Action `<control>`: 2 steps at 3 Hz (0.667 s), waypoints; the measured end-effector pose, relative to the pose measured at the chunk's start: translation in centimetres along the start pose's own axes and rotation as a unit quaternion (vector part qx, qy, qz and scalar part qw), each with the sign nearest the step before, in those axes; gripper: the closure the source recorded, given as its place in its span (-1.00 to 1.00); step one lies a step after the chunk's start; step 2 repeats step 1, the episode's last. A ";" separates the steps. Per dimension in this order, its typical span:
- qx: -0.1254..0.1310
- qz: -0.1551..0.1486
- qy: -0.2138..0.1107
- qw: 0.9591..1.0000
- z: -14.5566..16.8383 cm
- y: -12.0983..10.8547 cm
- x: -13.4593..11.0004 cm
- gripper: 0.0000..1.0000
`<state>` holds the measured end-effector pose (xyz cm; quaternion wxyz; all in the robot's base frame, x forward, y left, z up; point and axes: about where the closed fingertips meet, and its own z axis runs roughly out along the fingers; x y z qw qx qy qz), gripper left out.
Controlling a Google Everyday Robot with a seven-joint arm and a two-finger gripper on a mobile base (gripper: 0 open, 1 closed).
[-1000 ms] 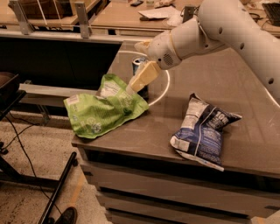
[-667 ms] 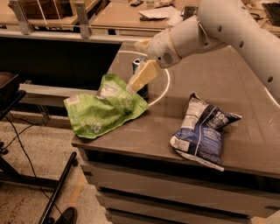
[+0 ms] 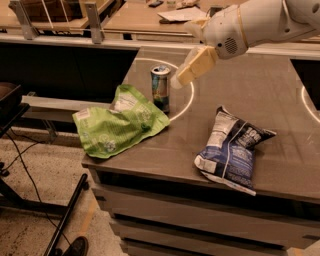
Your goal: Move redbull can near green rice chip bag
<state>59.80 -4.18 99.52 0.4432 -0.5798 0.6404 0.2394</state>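
The redbull can (image 3: 160, 89) stands upright on the dark table (image 3: 260, 100), its base touching the upper right edge of the green rice chip bag (image 3: 120, 122). The bag lies flat at the table's front left corner and partly overhangs the edge. My gripper (image 3: 186, 76) hangs just right of the can's top and slightly above it, open, holding nothing and clear of the can. The white arm (image 3: 250, 22) reaches in from the upper right.
A dark blue and white chip bag (image 3: 231, 149) lies at the table's front right. A white circle line (image 3: 186, 102) is marked on the tabletop behind the can. Another table with papers (image 3: 175, 15) stands behind. A dark stand (image 3: 10, 105) is at the left.
My gripper has risen and drawn back to the right, away from the bag's edge. The can, hidden behind it before, now stands free next to the green bag.
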 end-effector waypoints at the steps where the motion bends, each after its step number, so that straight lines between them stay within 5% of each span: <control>1: 0.000 0.000 0.000 1.000 0.0 0.0 0.0 -1.00; 2: 0.000 0.000 0.000 1.000 0.0 0.0 0.0 -1.00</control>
